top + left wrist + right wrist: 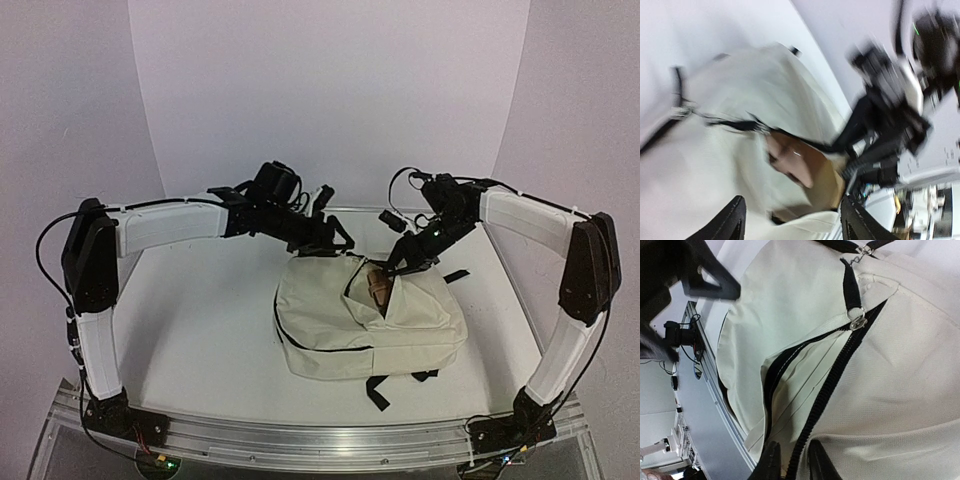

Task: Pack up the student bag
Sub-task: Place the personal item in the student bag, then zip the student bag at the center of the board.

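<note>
White table (200, 330) w/ student bag (420, 320) flat.

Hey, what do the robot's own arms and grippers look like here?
Both the left arm and right arm have boxy white links joined by black joint housings, on black bases bolted to an aluminium rail. Thin black cables loop along them. The left gripper and right gripper are black, each with two tapered fingers.

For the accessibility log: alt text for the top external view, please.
A cream student bag lies on a white table, its top unzipped and a tan-brown item showing inside. The left gripper and right gripper come in from either side and converge at the opening.
</note>
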Controlling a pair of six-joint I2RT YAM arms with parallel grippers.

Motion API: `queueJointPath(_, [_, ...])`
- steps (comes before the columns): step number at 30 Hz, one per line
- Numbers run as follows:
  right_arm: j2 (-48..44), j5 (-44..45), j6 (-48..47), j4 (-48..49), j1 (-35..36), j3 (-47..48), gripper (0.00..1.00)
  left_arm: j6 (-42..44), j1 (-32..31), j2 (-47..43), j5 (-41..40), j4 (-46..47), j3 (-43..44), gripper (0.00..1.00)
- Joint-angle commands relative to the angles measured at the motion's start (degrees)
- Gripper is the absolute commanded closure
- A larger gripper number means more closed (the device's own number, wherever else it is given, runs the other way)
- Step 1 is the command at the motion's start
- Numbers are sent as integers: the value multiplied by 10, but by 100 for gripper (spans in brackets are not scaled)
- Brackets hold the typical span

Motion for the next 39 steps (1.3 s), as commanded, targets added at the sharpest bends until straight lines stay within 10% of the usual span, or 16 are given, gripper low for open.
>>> queueJointPath(1, [-23,-21,-18,12,38,-19,63,-19,51,-9,-78,-70,47,33])
queueJointPath(15, [-15,-23,-67,-40,15,66,12,-35,45,164,-15,-182,253,37])
queueJointPath(39, [143,69,-57,-40,-40,232,34,-142,26,233,21,-72,259,46])
